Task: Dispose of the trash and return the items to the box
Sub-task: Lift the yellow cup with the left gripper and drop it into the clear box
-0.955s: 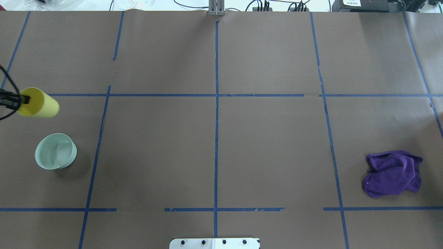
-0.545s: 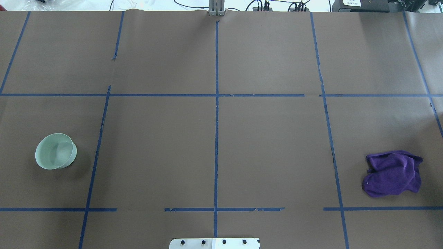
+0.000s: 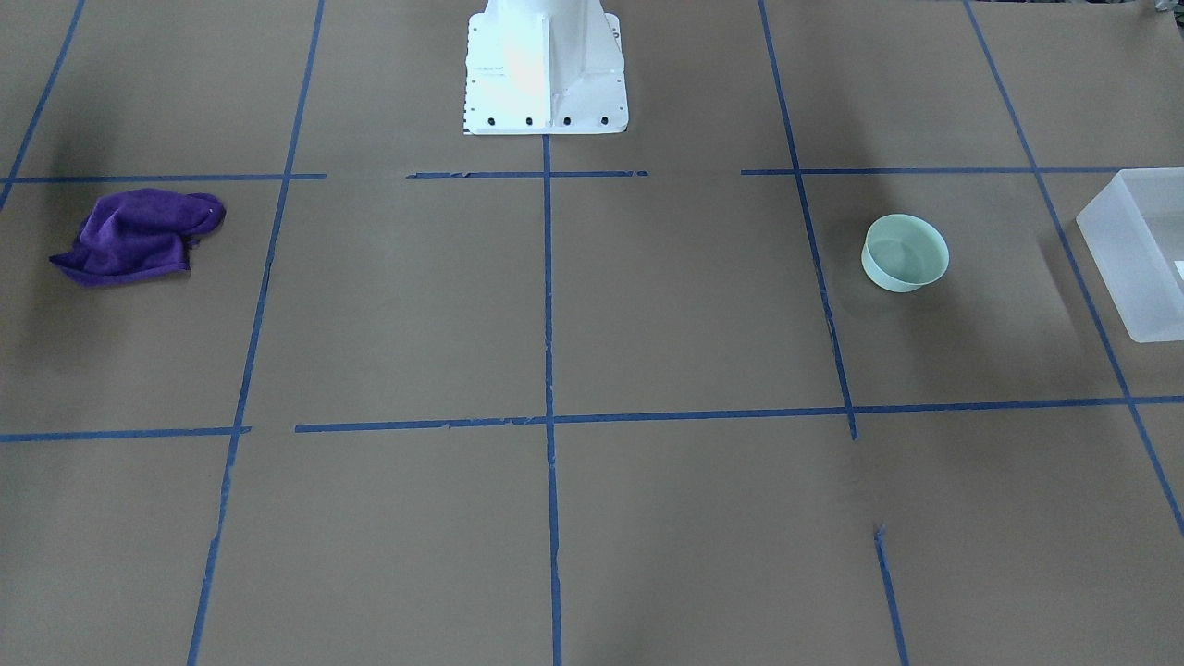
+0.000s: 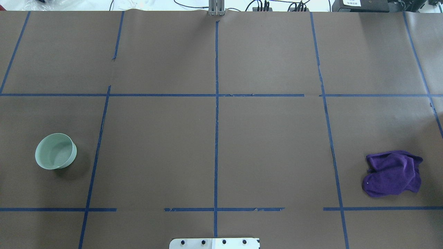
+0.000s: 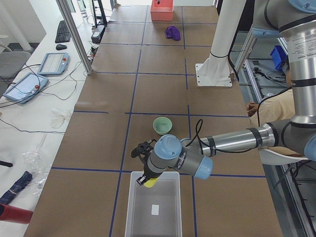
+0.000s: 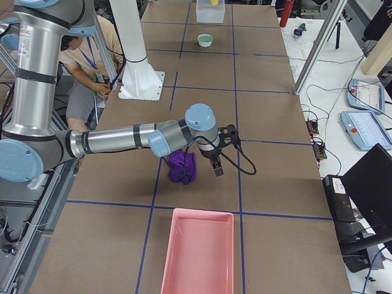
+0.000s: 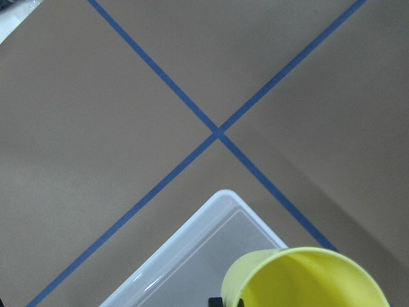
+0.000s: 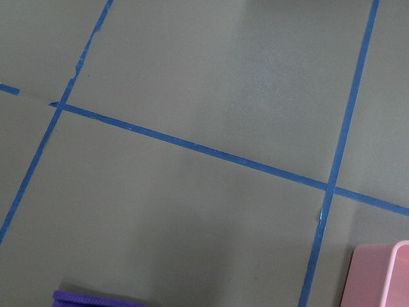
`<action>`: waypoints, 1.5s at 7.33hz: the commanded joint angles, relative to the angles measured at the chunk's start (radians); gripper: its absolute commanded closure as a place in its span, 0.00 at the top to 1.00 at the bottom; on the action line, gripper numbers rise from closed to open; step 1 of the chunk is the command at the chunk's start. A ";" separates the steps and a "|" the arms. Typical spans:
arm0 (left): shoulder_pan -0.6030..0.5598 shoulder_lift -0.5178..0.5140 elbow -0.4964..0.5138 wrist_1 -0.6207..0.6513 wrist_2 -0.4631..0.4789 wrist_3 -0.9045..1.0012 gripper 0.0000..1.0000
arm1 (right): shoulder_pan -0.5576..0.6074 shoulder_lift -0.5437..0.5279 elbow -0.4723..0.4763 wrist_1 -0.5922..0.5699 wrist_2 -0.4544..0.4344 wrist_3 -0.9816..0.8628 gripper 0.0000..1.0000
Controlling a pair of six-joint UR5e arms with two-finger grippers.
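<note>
The small yellow cup fills the bottom of the left wrist view, with a dark finger at its rim. In the exterior left view my left gripper holds the yellow cup over the corner of the frosted white bin nearest the bowl. The bin's corner lies under the cup; its wall also shows at the front-facing view's right edge. My right gripper hangs above the purple cloth; I cannot tell whether it is open or shut. Neither gripper shows in the overhead view.
A pale green bowl stands on the table's left part, near the bin. The purple cloth lies at the right. A pink tray sits at the right end. An operator sits behind the robot.
One second ago my left gripper with the yellow cup was at the overhead view's left edge. It has since moved left, out of that view. Bowl and cloth have not moved.
</note>
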 commanded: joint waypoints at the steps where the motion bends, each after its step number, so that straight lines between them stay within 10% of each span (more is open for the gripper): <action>1: 0.006 0.010 0.089 -0.177 -0.003 -0.147 0.00 | 0.000 0.000 -0.001 -0.001 -0.002 0.000 1.00; 5: 0.082 0.036 0.138 -0.185 -0.059 -0.132 0.03 | 0.000 0.000 -0.003 0.000 -0.002 -0.002 1.00; 8: 0.095 0.077 0.140 -0.185 -0.115 -0.088 0.29 | -0.005 0.000 -0.003 0.003 0.002 -0.003 1.00; 11: 0.095 0.079 0.138 -0.214 -0.117 -0.095 0.33 | -0.017 -0.006 -0.003 0.075 0.003 0.002 1.00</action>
